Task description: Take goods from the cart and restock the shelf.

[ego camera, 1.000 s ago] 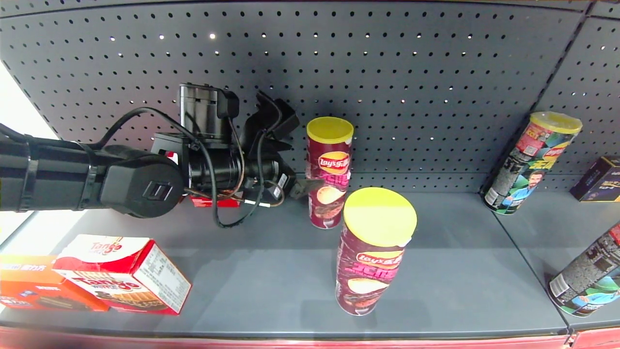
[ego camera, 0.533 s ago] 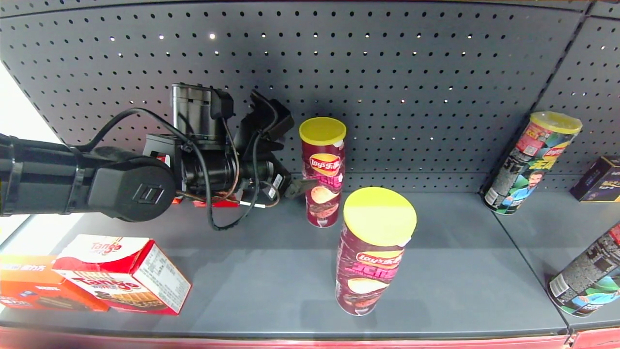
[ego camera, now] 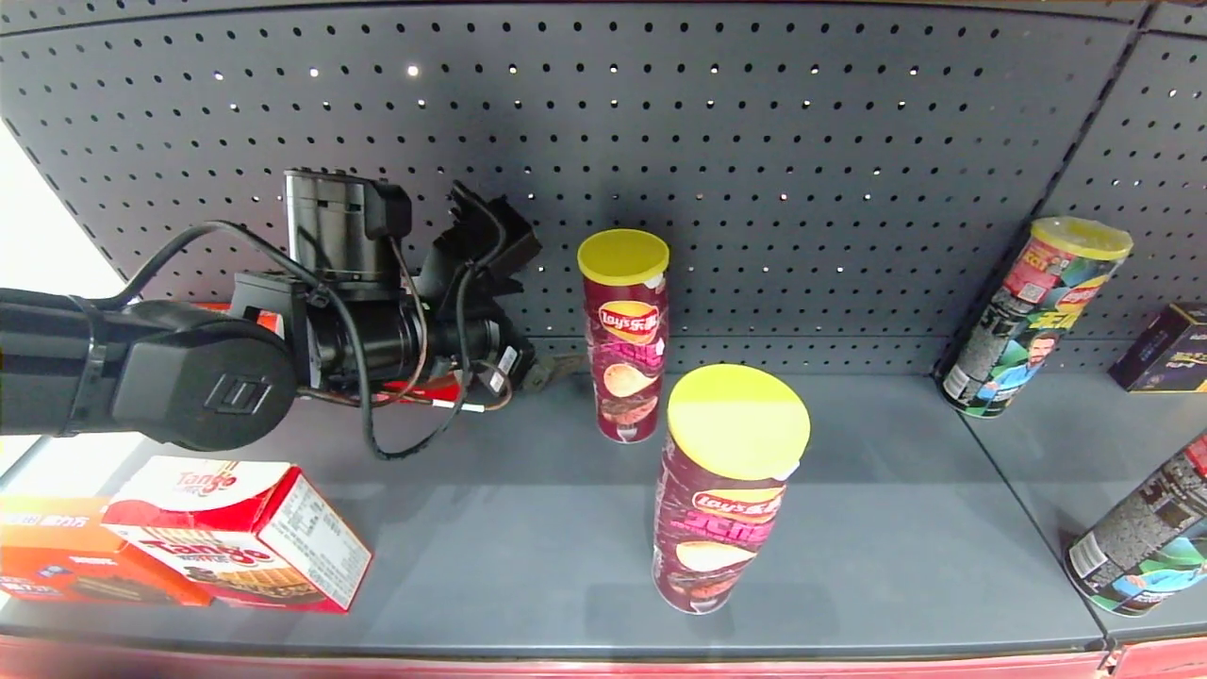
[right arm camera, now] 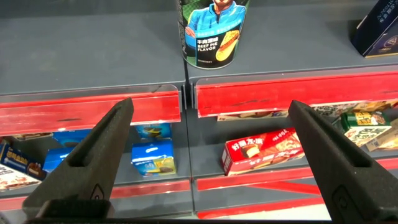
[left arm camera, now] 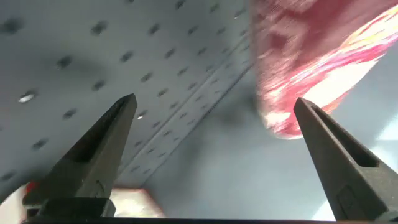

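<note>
The left hand [ego camera: 549,365] stands wide open and holds nothing; in its wrist view [left arm camera: 214,102] both fingers are spread, with the maroon wall of the rear chip can [left arm camera: 311,68] just beyond one of them and not touching. In the head view that rear chip can [ego camera: 624,339] stands upright on the shelf [ego camera: 509,528], close to the pegboard [ego camera: 754,141], with the hand apart from it at its 9 o'clock. A matching front chip can [ego camera: 731,490] stands upright at its 5 o'clock, nearer the shelf lip. By its look each is a light, thin-walled tube: stiff along its height, easy to dent if squeezed hard, glossy enough to slip, and tall and narrow enough to topple at a nudge. The safest hold is likely around the middle of the body with moderate pressure, not on the yellow lid, which might pop off. Both lids are seated, so the contents are hidden. At 8 o'clock of the hand lie a closed red and white wafer box [ego camera: 240,533] and an orange box [ego camera: 57,556]. Far off at 3 o'clock a green can [ego camera: 1033,316] stands near the pegboard. The right hand [right arm camera: 211,104] is also wide open and holds nothing, facing red-edged lower shelves that hold a capless-looking green tub [right arm camera: 212,31] and a red box [right arm camera: 264,151].
</note>
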